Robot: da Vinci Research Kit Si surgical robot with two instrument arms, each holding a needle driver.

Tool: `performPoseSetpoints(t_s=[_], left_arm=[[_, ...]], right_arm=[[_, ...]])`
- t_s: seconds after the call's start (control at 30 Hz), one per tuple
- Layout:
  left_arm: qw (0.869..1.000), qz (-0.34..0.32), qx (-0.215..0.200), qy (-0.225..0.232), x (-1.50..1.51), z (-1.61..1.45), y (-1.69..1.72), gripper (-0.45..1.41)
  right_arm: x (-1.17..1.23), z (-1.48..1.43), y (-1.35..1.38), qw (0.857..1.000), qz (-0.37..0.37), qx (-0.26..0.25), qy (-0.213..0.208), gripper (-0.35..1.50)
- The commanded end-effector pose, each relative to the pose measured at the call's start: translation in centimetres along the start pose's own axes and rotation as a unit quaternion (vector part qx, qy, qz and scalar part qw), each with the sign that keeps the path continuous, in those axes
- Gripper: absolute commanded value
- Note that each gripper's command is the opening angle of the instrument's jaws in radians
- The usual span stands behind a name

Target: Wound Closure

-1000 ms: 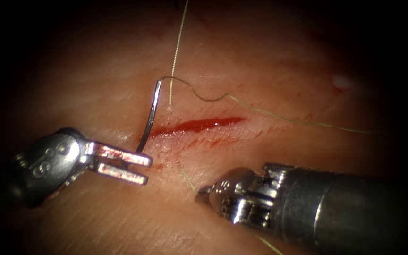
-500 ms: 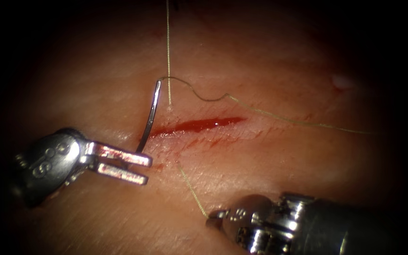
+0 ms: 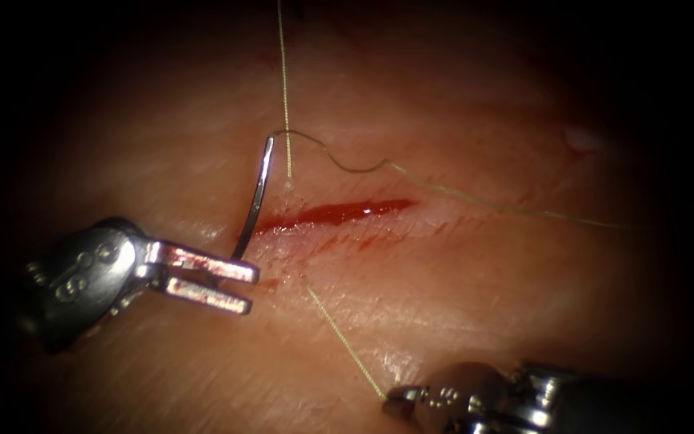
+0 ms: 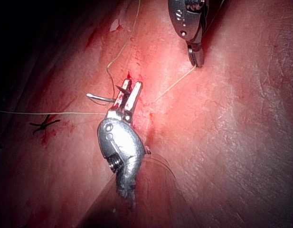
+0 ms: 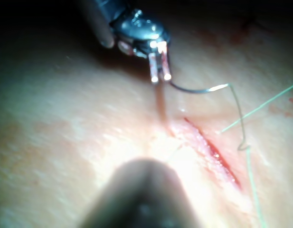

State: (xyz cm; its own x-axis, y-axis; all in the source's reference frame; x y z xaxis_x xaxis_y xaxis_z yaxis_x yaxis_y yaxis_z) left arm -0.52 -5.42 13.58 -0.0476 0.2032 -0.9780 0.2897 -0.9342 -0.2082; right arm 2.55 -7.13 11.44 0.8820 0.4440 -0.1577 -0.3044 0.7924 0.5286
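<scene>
Tissue (image 3: 459,120) under lamp, needle (image 3: 255,199) in left tool (image 3: 230,285), right tool (image 3: 399,396) gripping thread (image 3: 339,336)

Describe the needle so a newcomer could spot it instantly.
Find the red cut in the tissue. At its left end the left tool holds a curved steel needle near its lower end. It is rigid and shiny, unlike the pale, limp thread that the right tool holds.

The curved needle (image 3: 255,197) stands clear of the tissue (image 3: 459,273), rising toward 12 o'clock at the cut's (image 3: 335,213) left end. Pale thread (image 3: 475,202) trails from its top toward 3 o'clock; another strand (image 3: 339,337) runs taut toward 5 o'clock, apparently emerging below the cut.
</scene>
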Motion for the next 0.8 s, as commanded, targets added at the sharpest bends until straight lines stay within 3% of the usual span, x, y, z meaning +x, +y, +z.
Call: performPoseSetpoints(t_s=[0.03, 0.4, 0.8], left_arm=[[1.000, 0.000, 0.000, 0.000, -0.06, 0.03, -0.04, -0.45], [1.000, 0.000, 0.000, 0.000, -0.06, 0.03, -0.04, -0.45], [1.000, 0.000, 0.000, 0.000, -0.06, 0.03, -0.04, -0.45]], right_arm=[[-0.01, 0.05, -0.02, 1.000, 0.000, 0.003, -0.002, -0.35], [-0.15, 0.06, -0.13, 1.000, 0.003, 0.015, -0.008, -0.35], [-0.56, -0.11, -0.21, 0.999, 0.016, 0.026, -0.015, -0.35]])
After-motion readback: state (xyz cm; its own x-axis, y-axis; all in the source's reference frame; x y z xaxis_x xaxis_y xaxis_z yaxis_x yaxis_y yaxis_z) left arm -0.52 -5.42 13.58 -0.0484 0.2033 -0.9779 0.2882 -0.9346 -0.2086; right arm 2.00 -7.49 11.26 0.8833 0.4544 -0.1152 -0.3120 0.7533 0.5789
